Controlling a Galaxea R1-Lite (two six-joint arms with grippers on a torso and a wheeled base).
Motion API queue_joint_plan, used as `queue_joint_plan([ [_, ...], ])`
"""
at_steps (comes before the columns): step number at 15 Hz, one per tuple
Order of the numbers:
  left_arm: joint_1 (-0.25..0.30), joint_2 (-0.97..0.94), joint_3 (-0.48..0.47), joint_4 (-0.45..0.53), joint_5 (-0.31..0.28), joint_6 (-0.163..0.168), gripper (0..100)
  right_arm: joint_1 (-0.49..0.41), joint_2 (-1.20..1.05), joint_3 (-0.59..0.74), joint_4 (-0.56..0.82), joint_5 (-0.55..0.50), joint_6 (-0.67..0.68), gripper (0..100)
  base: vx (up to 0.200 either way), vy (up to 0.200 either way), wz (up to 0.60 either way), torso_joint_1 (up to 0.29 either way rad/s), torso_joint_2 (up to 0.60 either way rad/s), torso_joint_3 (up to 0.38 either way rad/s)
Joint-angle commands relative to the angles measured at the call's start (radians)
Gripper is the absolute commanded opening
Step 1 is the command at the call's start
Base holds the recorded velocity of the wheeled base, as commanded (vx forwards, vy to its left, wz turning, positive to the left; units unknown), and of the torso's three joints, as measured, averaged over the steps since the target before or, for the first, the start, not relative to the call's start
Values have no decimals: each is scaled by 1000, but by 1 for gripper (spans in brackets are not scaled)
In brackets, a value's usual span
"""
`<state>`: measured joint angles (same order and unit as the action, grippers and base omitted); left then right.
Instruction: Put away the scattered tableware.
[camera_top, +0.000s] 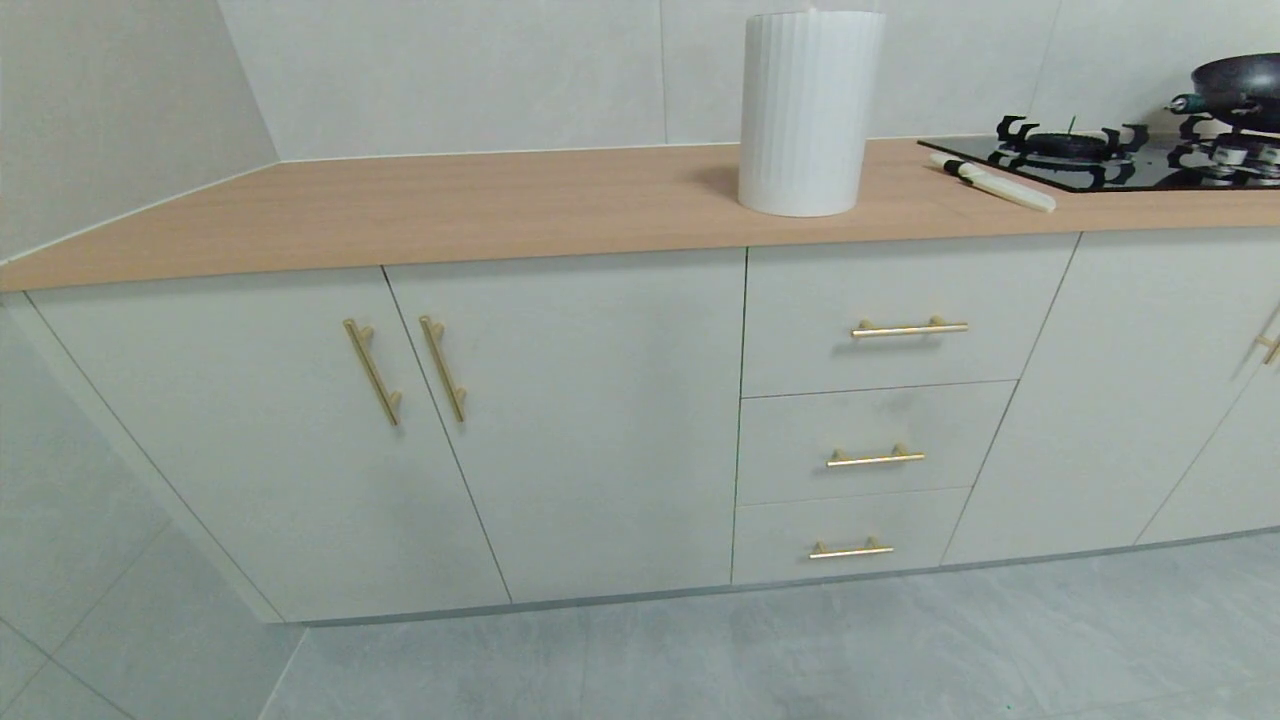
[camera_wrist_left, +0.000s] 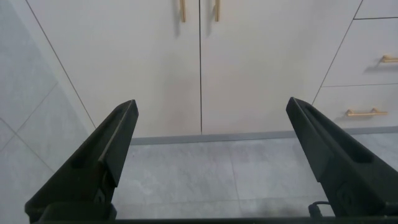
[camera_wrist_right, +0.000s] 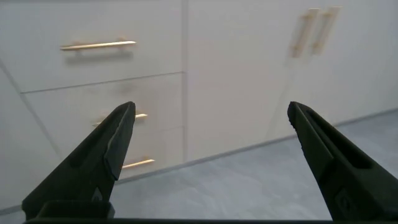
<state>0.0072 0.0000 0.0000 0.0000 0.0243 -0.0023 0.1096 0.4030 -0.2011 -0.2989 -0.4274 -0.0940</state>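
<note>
- Head view: a slim pale knife (camera_top: 990, 183) lies on the smooth wooden countertop (camera_top: 450, 200), at the glossy black hob's (camera_top: 1100, 170) edge; a ribbed white cylinder (camera_top: 810, 110) stands nearby.
- Left wrist view: the left gripper (camera_wrist_left: 210, 106) has its tapered black fingers spread, empty.
- Right wrist view: the right gripper (camera_wrist_right: 210, 107) is likewise spread, facing flat drawers (camera_wrist_right: 93, 68).

White ribbed canister (camera_top: 803, 110) on countertop (camera_top: 450, 205) (wooden); pan (camera_top: 1240, 85), probably, on stove (camera_top: 1110, 172).

A kitchen — wooden countertop (camera_top: 480, 205), gas hob (camera_top: 1120, 160), 3 drawers (camera_top: 890, 440).
</note>
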Motion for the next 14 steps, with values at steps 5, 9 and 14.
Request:
queue_joint_plan([
  [5,0,0,0,0,0,-1,100,-110,-403,149,135,68,-30,100,0,0,0,0,0,0],
  [9,0,0,0,0,0,-1,100,-110,-403,201,233,276,43,100,0,0,0,0,0,0],
  [14,0,0,0,0,0,8,100,-110,-401,201,247,352,96,100,0,0,0,0,0,0],
])
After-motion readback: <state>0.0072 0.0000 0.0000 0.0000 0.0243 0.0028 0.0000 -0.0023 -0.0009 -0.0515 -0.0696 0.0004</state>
